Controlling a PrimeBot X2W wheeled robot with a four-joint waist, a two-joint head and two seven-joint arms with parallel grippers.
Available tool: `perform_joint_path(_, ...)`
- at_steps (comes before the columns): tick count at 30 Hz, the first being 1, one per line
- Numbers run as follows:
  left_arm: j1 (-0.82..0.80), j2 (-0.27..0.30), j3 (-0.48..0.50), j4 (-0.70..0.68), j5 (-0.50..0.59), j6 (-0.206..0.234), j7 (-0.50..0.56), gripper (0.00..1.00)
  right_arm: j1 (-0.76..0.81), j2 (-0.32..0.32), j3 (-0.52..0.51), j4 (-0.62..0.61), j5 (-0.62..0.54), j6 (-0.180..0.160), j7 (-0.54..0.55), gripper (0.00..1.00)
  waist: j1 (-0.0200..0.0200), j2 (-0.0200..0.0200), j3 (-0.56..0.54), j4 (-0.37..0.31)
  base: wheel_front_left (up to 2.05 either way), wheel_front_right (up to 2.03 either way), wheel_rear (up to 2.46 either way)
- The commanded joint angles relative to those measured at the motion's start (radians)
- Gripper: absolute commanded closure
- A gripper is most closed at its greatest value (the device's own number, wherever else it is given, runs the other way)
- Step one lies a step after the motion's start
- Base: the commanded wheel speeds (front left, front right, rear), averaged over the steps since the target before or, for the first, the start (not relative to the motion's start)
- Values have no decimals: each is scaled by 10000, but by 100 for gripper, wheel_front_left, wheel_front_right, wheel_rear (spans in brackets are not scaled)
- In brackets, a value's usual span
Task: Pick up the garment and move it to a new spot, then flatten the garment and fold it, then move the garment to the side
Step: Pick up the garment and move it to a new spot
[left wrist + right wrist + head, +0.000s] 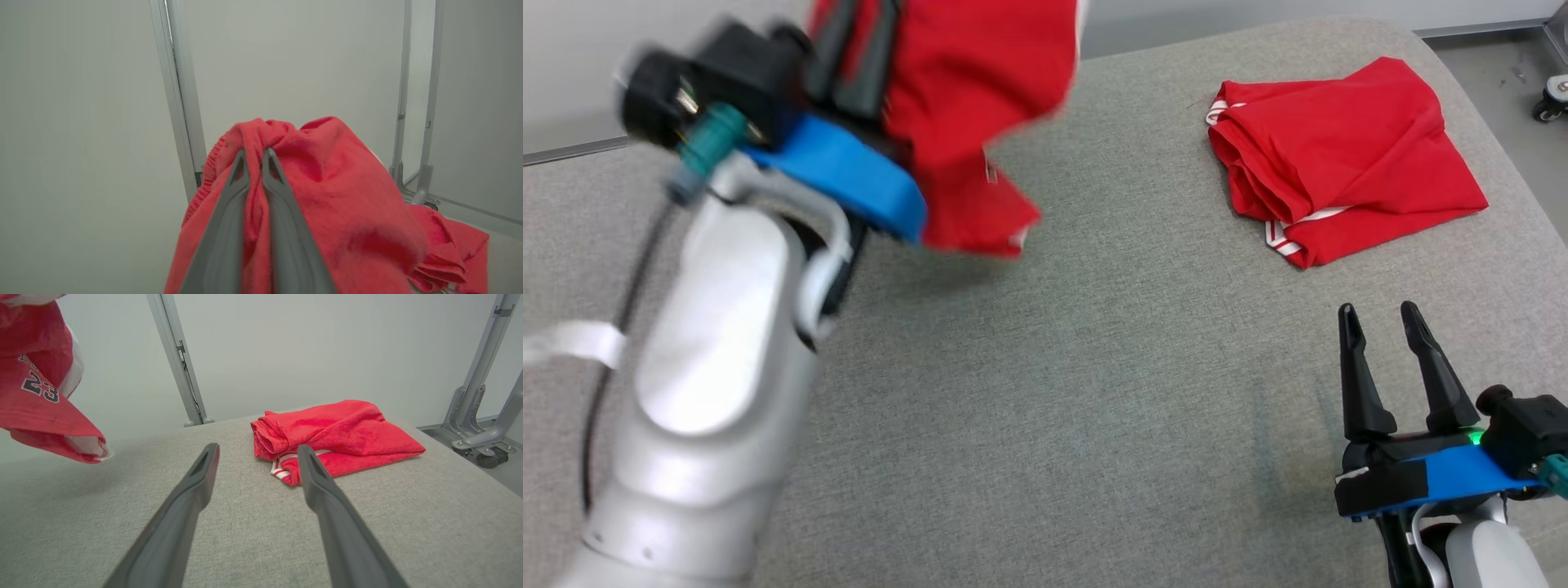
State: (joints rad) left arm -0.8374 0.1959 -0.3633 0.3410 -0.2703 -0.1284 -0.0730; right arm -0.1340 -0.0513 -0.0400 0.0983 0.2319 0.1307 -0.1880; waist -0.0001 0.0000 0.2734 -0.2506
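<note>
Left jaws, nearly closed, pinch a bunched edge of the red garment (pixel 980 106), which hangs clear of the grey bench (pixel 1054 392), well left of the folded pile (pixel 1339 147). Right jaws stand wide and hold nothing, low over the bench just nearer than the pile. A sound transfer likely requires a firm pinch, cloth carried high enough not to drag, and a landing on bare bench left of the pile, with room to spread. The bench, not a container, bears the pile.
</note>
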Motion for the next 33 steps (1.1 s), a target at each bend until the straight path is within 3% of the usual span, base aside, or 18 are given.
perform_joint_path(1,344,-40,-73,49,-29,44,4,100,-59,9,21,41,84,2,-85,0,1,0,10,-14,0,0,0)
perform_joint_path(13,3334,-569,-1278,1248,-153,48,-532,100,-181,9,77,414,92,2,-234,0,1,0,-4,209,0,0,0)
perform_joint_path(14,3478,-616,-1324,1301,-177,81,-594,76,-163,8,92,445,75,2,-229,0,1,0,-26,258,0,0,0)
perform_joint_path(15,3620,-645,-1392,1368,-179,129,-664,31,-147,9,94,480,53,2,-218,0,1,0,-65,319,0,0,0)
perform_joint_path(16,3726,-672,-1421,1409,-169,183,-764,0,-136,8,104,502,35,2,-210,0,1,0,-95,374,0,0,0)
perform_joint_path(23,4056,-706,-1067,1101,-245,657,-1649,0,1,5,145,610,-105,2,-117,0,1,0,-496,915,0,0,0)
perform_joint_path(33,5056,-132,446,-334,-464,1497,-1924,0,312,7,139,551,-165,2,22,0,1,0,-1067,1779,0,0,0)
